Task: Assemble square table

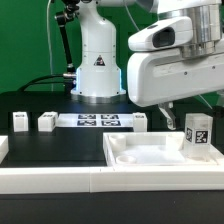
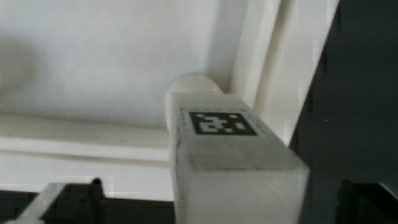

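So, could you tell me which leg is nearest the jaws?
The upright leg at the tabletop corner, on the exterior view's right; the other legs sit farther left beside the marker board.

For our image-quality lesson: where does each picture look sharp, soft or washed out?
Exterior view: tags on the marker board are crisp, the arm casing glares white. Wrist view: soft overall, the table leg tag readable, the tabletop washed out.

The large white plastic square tray-like tabletop [image 1: 150, 153] lies on the black worktop [image 1: 60, 146] toward the exterior view's right, just behind the long low white border wall [image 1: 60, 183]. A small white tagged block leg [image 1: 197, 134] stands upright at its near right corner. Farther back, a second leg [image 1: 19, 121] and third leg [image 1: 47, 121] stand left of the marker board [image 1: 100, 121], and a fourth leg [image 1: 138, 122] stands right of it.
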Controlling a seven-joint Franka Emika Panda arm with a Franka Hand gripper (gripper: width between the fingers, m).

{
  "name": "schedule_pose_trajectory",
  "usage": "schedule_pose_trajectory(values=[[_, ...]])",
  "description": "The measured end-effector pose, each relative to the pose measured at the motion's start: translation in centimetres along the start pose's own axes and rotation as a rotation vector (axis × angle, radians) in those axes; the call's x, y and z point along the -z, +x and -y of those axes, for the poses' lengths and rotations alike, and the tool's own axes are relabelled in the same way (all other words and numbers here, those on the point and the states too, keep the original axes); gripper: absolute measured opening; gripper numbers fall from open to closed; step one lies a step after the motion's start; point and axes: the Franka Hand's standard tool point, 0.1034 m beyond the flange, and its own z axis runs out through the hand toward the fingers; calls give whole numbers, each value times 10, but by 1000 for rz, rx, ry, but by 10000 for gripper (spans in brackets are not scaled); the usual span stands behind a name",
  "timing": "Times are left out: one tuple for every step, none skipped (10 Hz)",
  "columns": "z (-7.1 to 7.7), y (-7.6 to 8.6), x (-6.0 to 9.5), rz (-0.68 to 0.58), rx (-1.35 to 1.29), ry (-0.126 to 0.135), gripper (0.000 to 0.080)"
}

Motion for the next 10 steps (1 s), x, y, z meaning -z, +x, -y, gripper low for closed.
schedule_pose_trajectory(values=[[-1, 2, 1, -3, -1, 0, 648], [-2, 2, 2, -4, 2, 0, 648], [-3, 2, 1, -4, 6, -1, 648], [-3, 1, 0, -2, 5, 1, 648], [-1, 0, -2, 0, 6, 2, 512], [0, -1, -5, 3, 7, 3, 512], [0, -2, -7, 6, 8, 3, 356], [0, -2, -7, 6, 7, 3, 288], [0, -2, -7, 6, 7, 3, 288], [0, -2, -7, 6, -11, 4, 288]])
